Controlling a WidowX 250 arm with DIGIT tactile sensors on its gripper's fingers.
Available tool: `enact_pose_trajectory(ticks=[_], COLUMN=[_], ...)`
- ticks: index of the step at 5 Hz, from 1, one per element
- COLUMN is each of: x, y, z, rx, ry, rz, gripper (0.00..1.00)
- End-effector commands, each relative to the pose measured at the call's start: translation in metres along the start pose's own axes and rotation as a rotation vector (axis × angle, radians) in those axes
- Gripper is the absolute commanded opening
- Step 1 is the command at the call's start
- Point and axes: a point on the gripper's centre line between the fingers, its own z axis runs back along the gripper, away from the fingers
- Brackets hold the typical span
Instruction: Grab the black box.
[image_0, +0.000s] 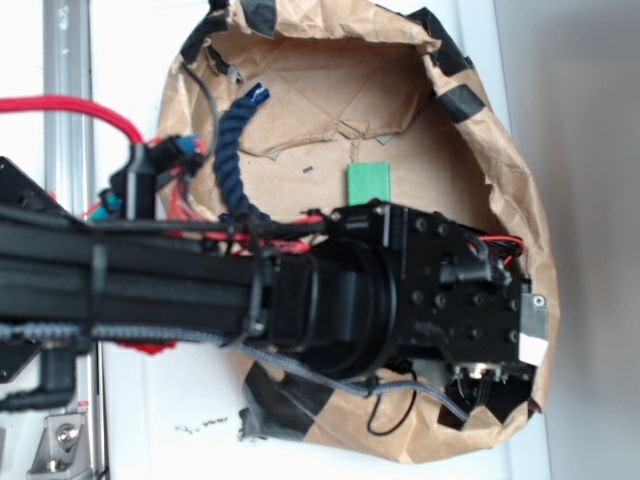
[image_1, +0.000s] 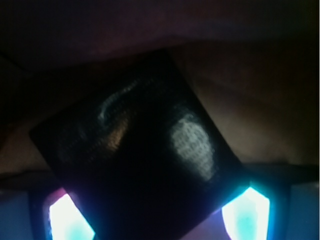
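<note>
In the wrist view the glossy black box (image_1: 145, 165) fills the middle, turned cornerwise. It sits between my two glowing fingertips, with its edges against both pads (image_1: 67, 220). My gripper (image_1: 157, 212) looks shut on the box. In the exterior view the gripper (image_0: 530, 335) is low at the right side of the brown paper nest (image_0: 300, 60). The arm hides the box there.
A flat green block (image_0: 368, 183) lies in the nest just beyond the arm. A dark blue rope (image_0: 238, 150) curves at the left inside. Black tape strips (image_0: 455, 100) hold the raised paper rim. A red cable (image_0: 70, 105) runs at the left.
</note>
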Motion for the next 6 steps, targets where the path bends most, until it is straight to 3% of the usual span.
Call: enact_pose_trajectory(ticks=[1, 3, 4, 5, 6], x=[0.003, -0.065, -0.078, -0.09, -0.081], y=[-0.002, 0.011, 0.022, 0.038, 0.049], z=[0.054, 0.098, 0.116, 0.149, 0.168], rx=[0.085, 0.1, 0.091, 0.015, -0.053], ry=[-0.156, -0.103, -0.046, -0.043, 0.003], rz=[-0.083, -0.013, 0.107, 0.311, 0.501], gripper=[0.0, 0.0, 0.0, 0.0, 0.0])
